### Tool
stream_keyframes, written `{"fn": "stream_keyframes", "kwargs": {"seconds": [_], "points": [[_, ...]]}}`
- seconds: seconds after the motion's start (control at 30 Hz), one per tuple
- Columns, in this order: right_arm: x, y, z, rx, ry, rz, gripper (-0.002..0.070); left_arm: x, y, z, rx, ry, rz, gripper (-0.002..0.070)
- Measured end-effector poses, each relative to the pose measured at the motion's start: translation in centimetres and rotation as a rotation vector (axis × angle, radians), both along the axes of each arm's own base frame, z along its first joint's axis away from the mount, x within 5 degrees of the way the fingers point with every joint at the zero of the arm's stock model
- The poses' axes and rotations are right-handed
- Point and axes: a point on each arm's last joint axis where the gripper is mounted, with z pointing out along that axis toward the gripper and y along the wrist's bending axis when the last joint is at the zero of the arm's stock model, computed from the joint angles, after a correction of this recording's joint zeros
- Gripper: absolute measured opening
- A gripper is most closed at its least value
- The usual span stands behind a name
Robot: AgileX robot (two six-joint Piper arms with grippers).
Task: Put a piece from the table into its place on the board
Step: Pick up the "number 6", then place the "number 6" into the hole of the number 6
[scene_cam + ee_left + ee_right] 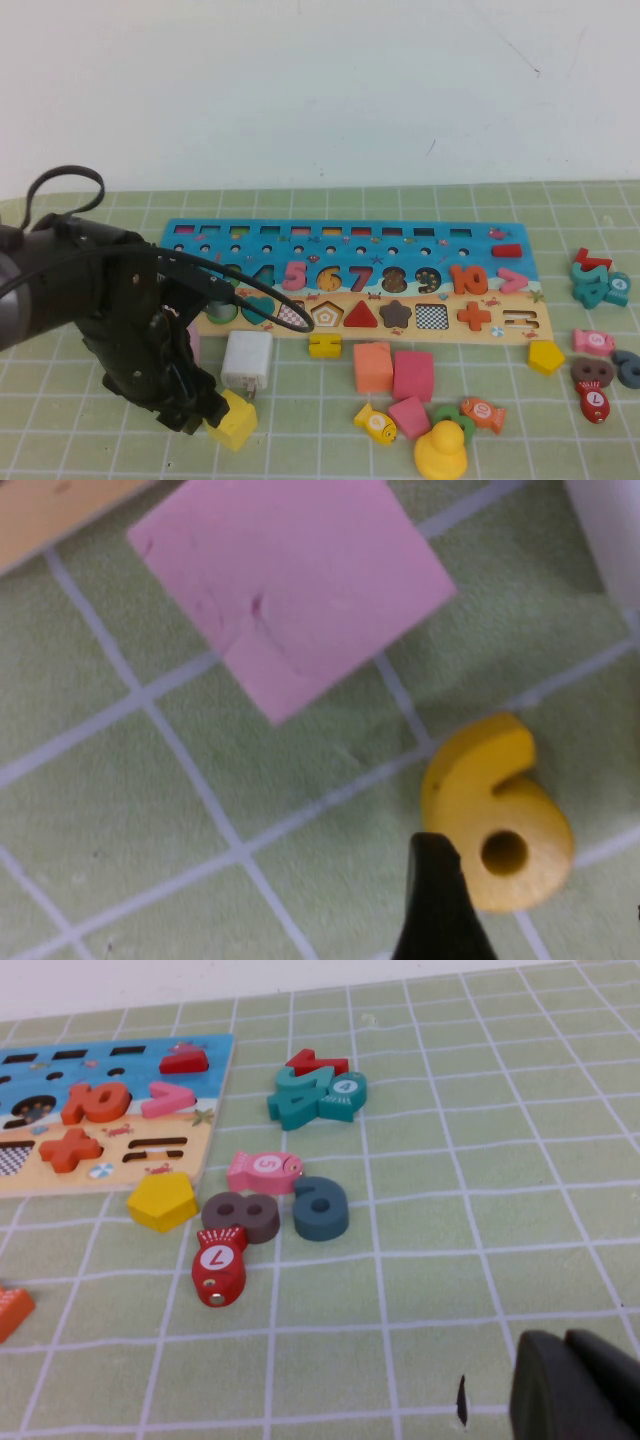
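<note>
Left wrist view: the left gripper (520, 920) has its fingers spread wide, and one black finger (437, 905) hangs above the yellow six (497, 815), which lies flat on the green mat (150, 810) beside a pink block (290, 580). The six is loose, not held, near the board (350, 285). The right gripper (575, 1390) hangs high over the mat, far from the board; it is closed.

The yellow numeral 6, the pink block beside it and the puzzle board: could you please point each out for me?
yellow numeral 6 (497, 815): left wrist view, on its upper body.
pink block (290, 580): left wrist view, middle of its top face.
puzzle board (190, 232): high view, blue upper-left corner.
</note>
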Motion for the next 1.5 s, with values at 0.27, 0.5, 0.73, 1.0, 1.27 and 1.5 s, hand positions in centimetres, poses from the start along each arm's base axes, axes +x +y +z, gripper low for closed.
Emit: {"fn": "stream_keyframes", "kwargs": {"seconds": [0.27,0.5,0.73,1.0,1.27,1.5], "points": [[0.0,0.0,0.0,0.000,0.000,0.000,-0.0001,0.6,-0.1,-1.2,0.012,0.000,-0.007,0.0385],[0.0,0.0,0.0,0.000,0.000,0.000,-0.0001,0.9,-0.2,-1.7,0.016,-0.005,-0.011,0.0385],[0.0,0.0,0.0,0.000,0.000,0.000,-0.0001,0.8,-0.2,-1.7,0.015,0.009,-0.007,0.0268],[0.0,0.0,0.0,0.000,0.000,0.000,-0.0001,2.5,-0.7,2.0,0.048,0.052,-0.014,0.0269],[0.0,0.0,0.0,0.000,0.000,0.000,-0.0001,4.6,-1.9,9.4,-0.036,-0.025,-0.001,0.0269],[0.0,0.0,0.0,0.000,0.000,0.000,-0.0001,6.0,-3.3,12.5,-0.114,-0.107,-0.011,0.0269]]}}
